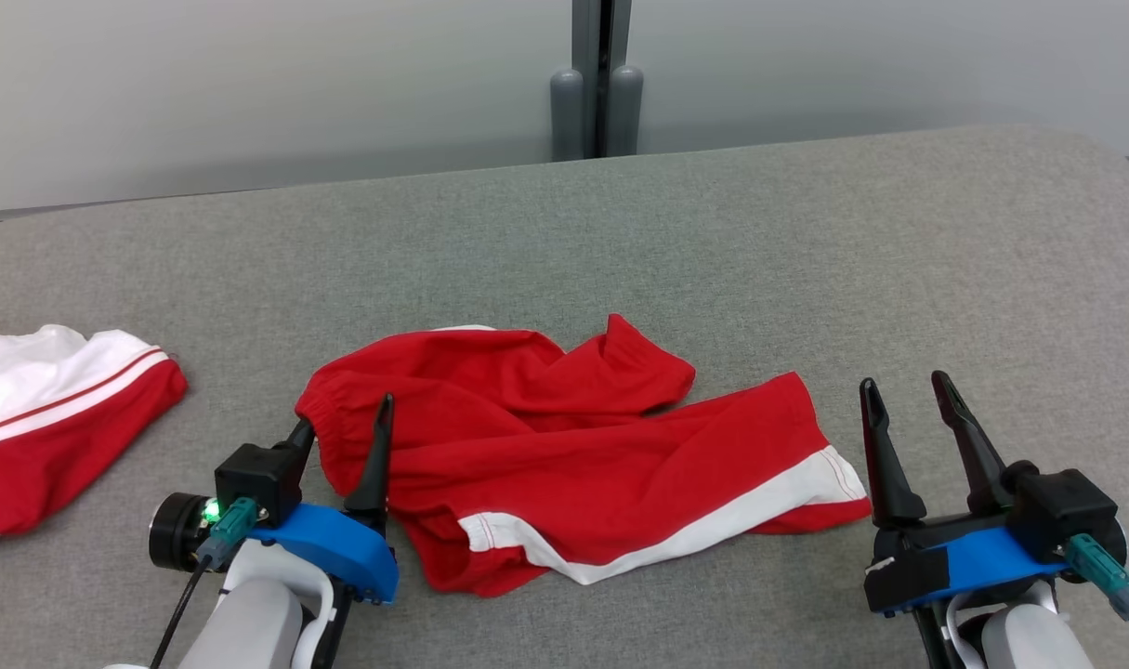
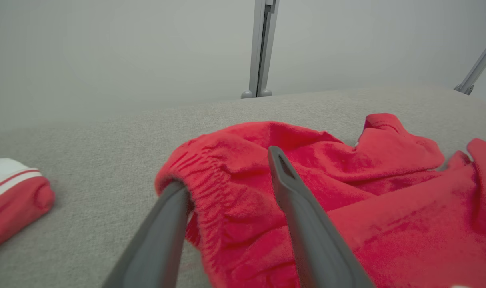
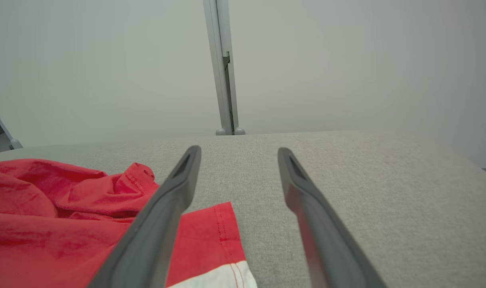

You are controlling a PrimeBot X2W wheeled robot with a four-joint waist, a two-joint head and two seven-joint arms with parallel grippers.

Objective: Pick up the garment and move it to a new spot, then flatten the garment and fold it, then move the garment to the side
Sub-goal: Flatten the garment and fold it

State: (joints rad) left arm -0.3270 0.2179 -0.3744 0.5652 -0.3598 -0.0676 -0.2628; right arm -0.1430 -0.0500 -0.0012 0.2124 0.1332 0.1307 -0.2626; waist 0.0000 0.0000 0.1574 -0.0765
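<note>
**Q:** What lies around the grippers, largest first?

**A:** A grey cloth-covered table (image 1: pixel 731 242) lies beneath both. A pale wall (image 1: pixel 248 84) stands beyond the fingertips, with a grey upright post (image 1: pixel 597 93) set against it. The crumpled red fabric shorts (image 1: pixel 564 446), with a white side stripe, lie on the table between the two grippers. A second red-and-white garment (image 1: pixel 53 409) lies well apart, on the outer side of the left gripper (image 1: pixel 346 415).

**Q:** What stands in the way?

**A:** The shorts' gathered elastic waistband (image 2: pixel 203 176) bunches between the left gripper's (image 2: pixel 227 168) fingers. Its fold hides the outer fingertip. The inner finger (image 2: pixel 299 208) lies over the red cloth.

**Q:** What are the pose and state of each gripper?

**A:** Left gripper: low over the table, fingers pointing toward the wall and spread apart astride the waistband, not pinching it. Right gripper (image 1: pixel 904 381): same heading, fingers wide apart (image 3: pixel 239 150), holding nothing. The striped hem lies just beside its inner finger; whether they touch cannot be told.
</note>
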